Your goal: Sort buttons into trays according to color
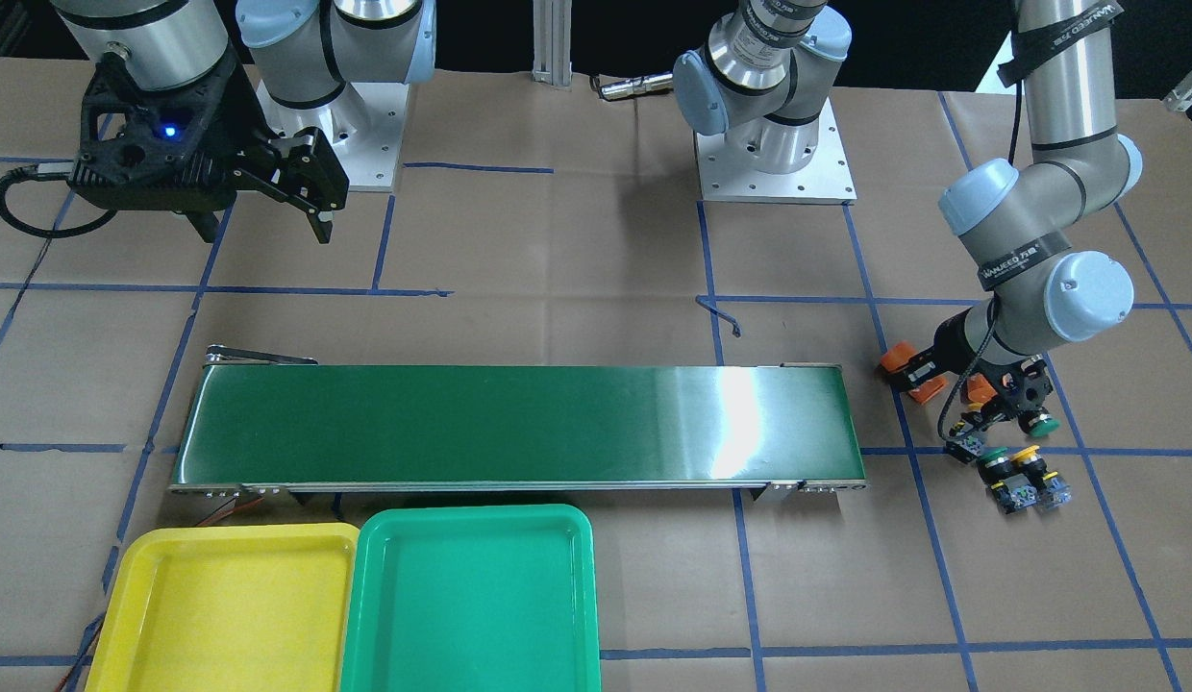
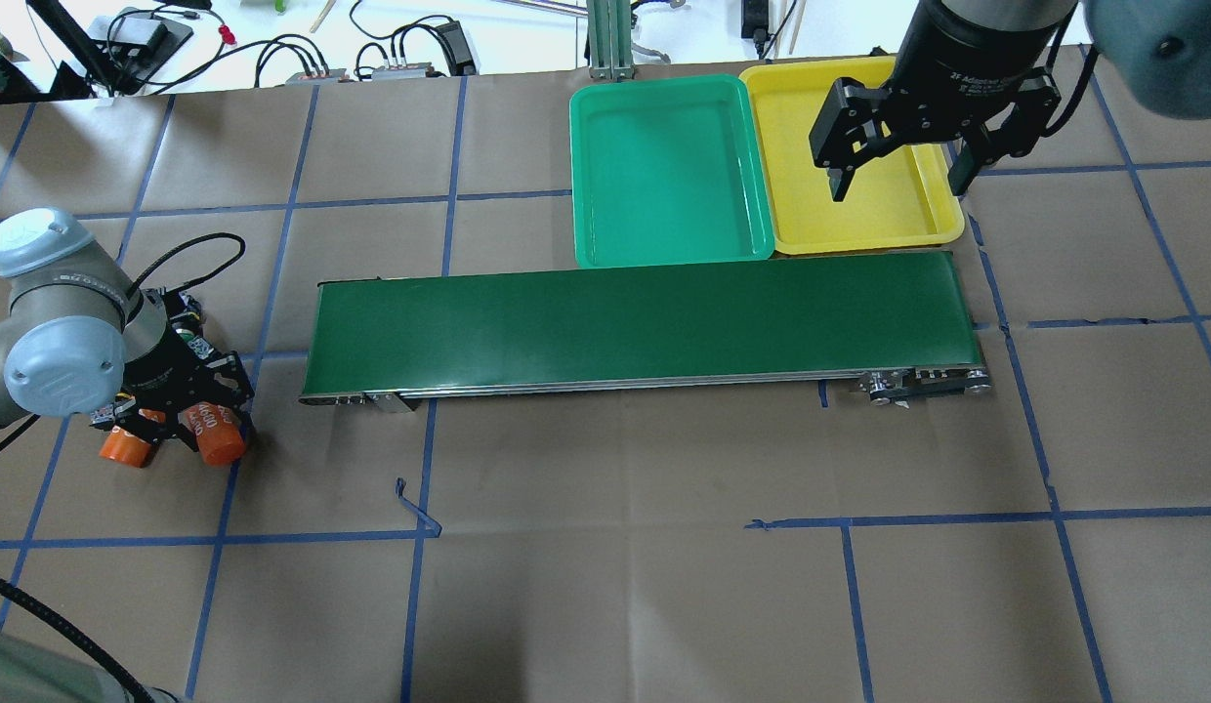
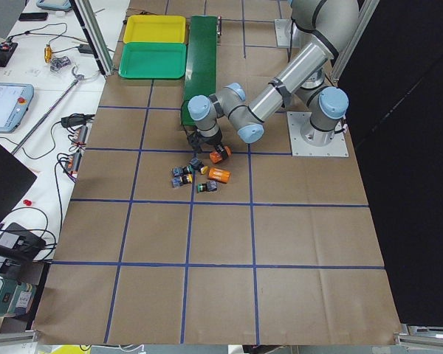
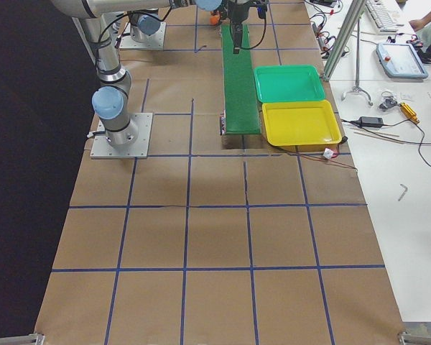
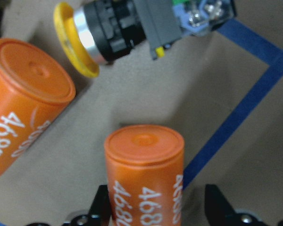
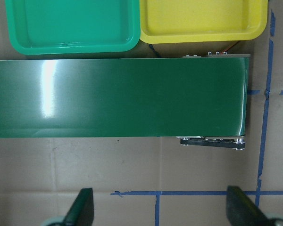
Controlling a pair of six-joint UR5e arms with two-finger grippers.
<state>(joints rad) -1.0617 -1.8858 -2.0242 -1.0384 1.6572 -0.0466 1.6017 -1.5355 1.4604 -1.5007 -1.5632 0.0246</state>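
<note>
Several buttons with yellow or green caps (image 1: pixel 1024 471) lie in a cluster on the paper past the conveyor's end, right by my left arm. One yellow-capped button (image 5: pixel 108 33) lies on its side ahead of my left gripper (image 5: pixel 153 207). That gripper is low on the table, its jaws open around an orange "4680" cylinder (image 5: pixel 144 160), with a gap at one finger. My right gripper (image 2: pixel 897 181) hangs open and empty high above the other end of the conveyor. The yellow tray (image 1: pixel 135 596) and the green tray (image 1: pixel 365 596) sit side by side and hold nothing.
The long dark-green conveyor belt (image 1: pixel 519 423) lies between the buttons and the trays, with nothing on it. A second orange cylinder (image 5: pixel 23 108) lies next to the first. Blue tape lines cross the brown paper.
</note>
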